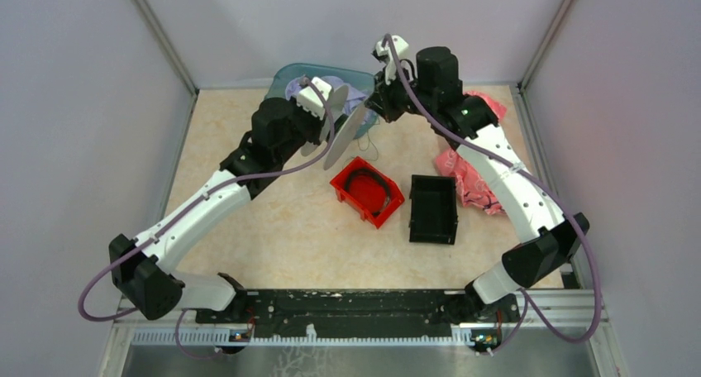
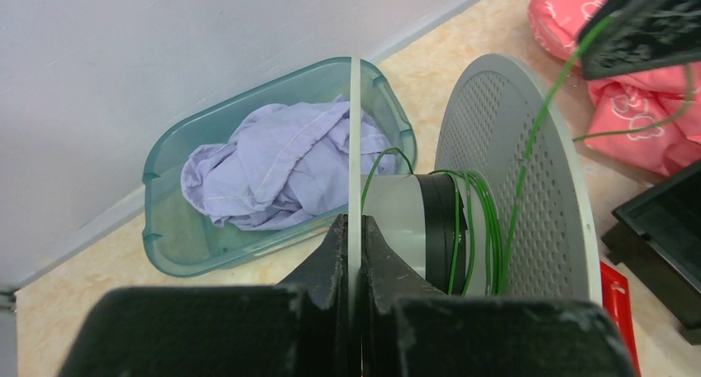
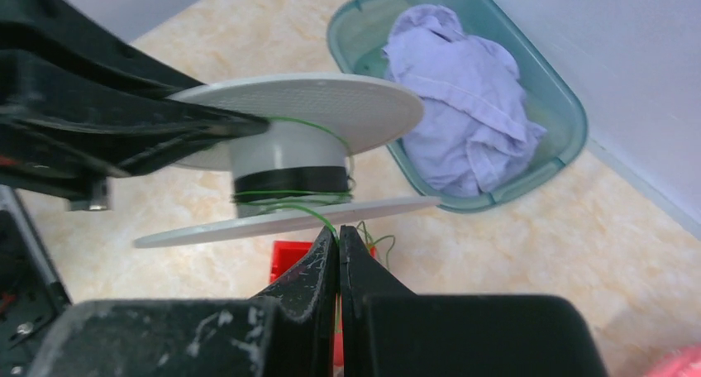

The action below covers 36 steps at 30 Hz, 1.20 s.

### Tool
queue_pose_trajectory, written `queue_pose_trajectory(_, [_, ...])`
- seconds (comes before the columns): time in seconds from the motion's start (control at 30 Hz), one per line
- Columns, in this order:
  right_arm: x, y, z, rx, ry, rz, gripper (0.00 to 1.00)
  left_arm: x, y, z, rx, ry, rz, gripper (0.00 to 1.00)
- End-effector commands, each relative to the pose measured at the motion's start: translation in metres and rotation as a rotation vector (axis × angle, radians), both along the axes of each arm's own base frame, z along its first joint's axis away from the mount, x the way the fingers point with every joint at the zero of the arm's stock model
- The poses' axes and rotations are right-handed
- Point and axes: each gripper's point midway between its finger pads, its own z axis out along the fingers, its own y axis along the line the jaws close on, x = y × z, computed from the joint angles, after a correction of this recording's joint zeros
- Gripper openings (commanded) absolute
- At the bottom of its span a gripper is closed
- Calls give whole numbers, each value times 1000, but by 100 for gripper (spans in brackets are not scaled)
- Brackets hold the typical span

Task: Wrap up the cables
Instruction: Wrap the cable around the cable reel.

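Note:
A white spool (image 1: 345, 127) with two wide flanges hangs in the air at the back of the table. My left gripper (image 2: 354, 228) is shut on the edge of its thin flange. Thin green cable (image 2: 467, 228) is wound a few turns round the hub (image 2: 401, 216), beside a black band. One strand runs up across the perforated flange (image 2: 537, 170) to my right gripper (image 2: 645, 30). In the right wrist view my right gripper (image 3: 338, 233) is shut on this green cable (image 3: 318, 212) just under the spool (image 3: 289, 150). Loose loops (image 3: 379, 243) hang behind it. No yellow or orange wire shows.
A teal basin (image 1: 291, 73) with lavender cloth (image 2: 281, 166) stands at the back wall behind the spool. A red bin (image 1: 366, 192) and a black bin (image 1: 433, 209) sit mid-table. A pink cloth (image 1: 471, 166) lies at the right under my right arm.

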Motion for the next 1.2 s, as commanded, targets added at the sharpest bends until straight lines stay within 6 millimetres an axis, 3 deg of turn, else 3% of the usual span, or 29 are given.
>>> queue_pose_trajectory(0.0, [23,-30,19,-12,-131,-169,0,-15,-6,27,-57,-53,-81,0])
queue_pose_trajectory(0.23, [46,-54,-8,-108,-184,-301,0,-23,-14,29,-77,-33,-137,0])
queue_pose_trajectory(0.67, [62,-77,-76,-125,-80,-321,11,-27,-13,35,-125,-8,-147,0])
queue_pose_trajectory(1.0, [55,-65,-123,-39,95,-162,17,-29,-12,35,-193,47,-184,0])
queue_pose_trajectory(1.17, [50,-64,-128,-16,129,-109,22,-26,-7,39,-216,54,-172,0])
